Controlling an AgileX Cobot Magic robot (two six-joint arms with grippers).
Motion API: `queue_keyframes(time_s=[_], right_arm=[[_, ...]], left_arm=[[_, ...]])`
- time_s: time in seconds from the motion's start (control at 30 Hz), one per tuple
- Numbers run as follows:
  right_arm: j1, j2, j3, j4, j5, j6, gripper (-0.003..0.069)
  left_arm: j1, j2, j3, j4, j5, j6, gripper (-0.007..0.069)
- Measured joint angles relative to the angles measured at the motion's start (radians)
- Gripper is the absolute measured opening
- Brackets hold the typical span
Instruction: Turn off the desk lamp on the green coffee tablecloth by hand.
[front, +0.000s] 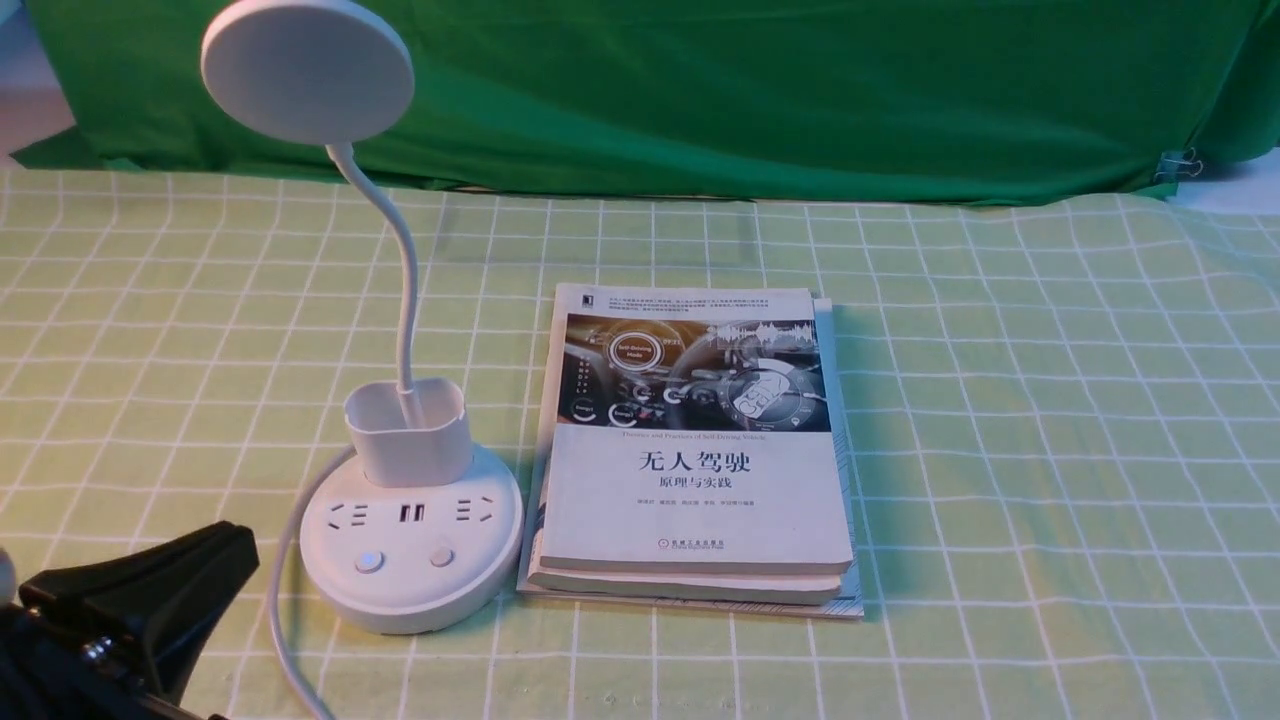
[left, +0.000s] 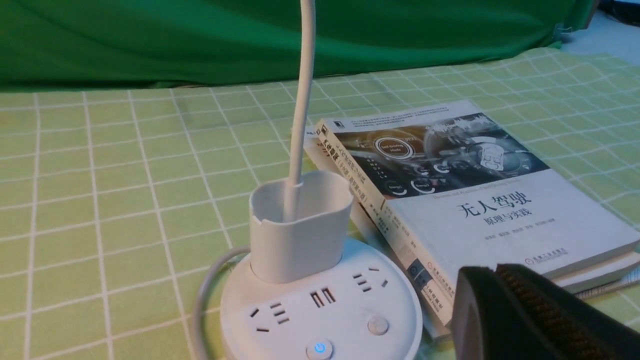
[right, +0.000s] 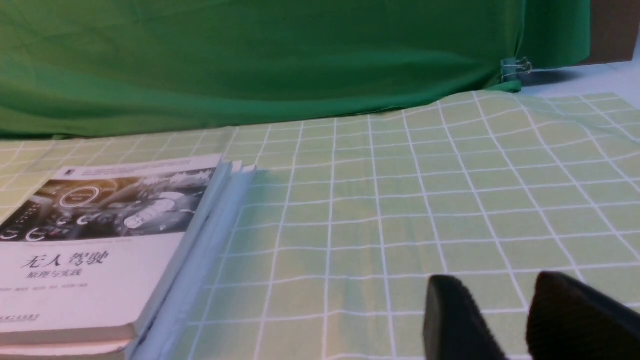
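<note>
Curving thinly, the desk lamp (front: 408, 440) has a round base.

Plain dark green backdrop cloth (front: 760, 100) hanging across rear, folds sagging; metal binder clip (front: 1180, 163) pinching its right edge; pale surface (front: 1230, 185) showing beyond.

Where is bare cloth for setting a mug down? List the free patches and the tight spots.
Widest: the green coffee tablecloth right of the book stack, to its right edge. Also free: the strip between books and green backdrop, and cloth left of the desk lamp. Crowded: lamp base almost against the books; left gripper and cord fill the near-left corner.
</note>
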Motion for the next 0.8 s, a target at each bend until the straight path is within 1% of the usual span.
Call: queue_keyframes(time_s=[0.13,0.17,0.2,0.27,0.3,0.33,0.4,0.43,0.47,0.5,0.57,0.7,0.8], right_arm=[[0.0,0.0,0.0,0.0,-0.001,0.0,0.0239],[0.0,0.0,0.0,0.0,-0.001,0.0,0.0239],[0.0,0.0,0.0,0.0,-0.001,0.0,0.0239],[0.0,0.0,0.0,0.0,-0.001,0.0,0.0239],[0.0,0.0,0.0,0.0,-0.001,0.0,0.0239],[0.0,0.0,0.0,0.0,-0.001,0.001,0.0239],[0.0,0.0,0.0,0.0,-0.001,0.001,0.0239],[0.0,0.0,0.0,0.0,-0.001,0.001,0.0239],[0.0,0.0,0.0,0.0,-0.001,0.001,0.0239],[0.0,0.0,0.0,0.0,-0.001,0.001,0.0239],[0.0,0.0,0.0,0.0,-0.001,0.0,0.0239],[0.0,0.0,0.0,0.0,-0.001,0.0,0.0239],[0.0,0.0,0.0,0.0,-0.005,0.001,0.0238]], left_arm=[[0.009,-0.02,0.011,0.008,-0.045,0.018,0.0001],[0.038,-0.05,0.026,-0.006,-0.09,0.055,0.0001],[0.043,-0.055,0.031,-0.009,-0.096,0.065,0.0001],[0.136,-0.138,0.073,-0.057,-0.153,0.121,0.0001],[0.144,-0.138,0.077,-0.06,-0.155,0.123,0.0001],[0.212,-0.2,0.104,-0.076,-0.154,0.14,0.0001],[0.274,-0.248,0.12,-0.083,-0.143,0.142,0.0001],[0.333,-0.293,0.134,-0.086,-0.127,0.142,0.0001],[0.341,-0.299,0.139,-0.088,-0.127,0.142,0.0001],[0.4,-0.345,0.157,-0.089,-0.102,0.137,0.0001],[0.453,-0.395,0.179,-0.089,-0.068,0.129,0.0001],[0.485,-0.476,0.185,-0.09,0.021,0.094,0.0001],[0.487,-0.485,0.186,-0.09,0.156,0.082,0.0001]])
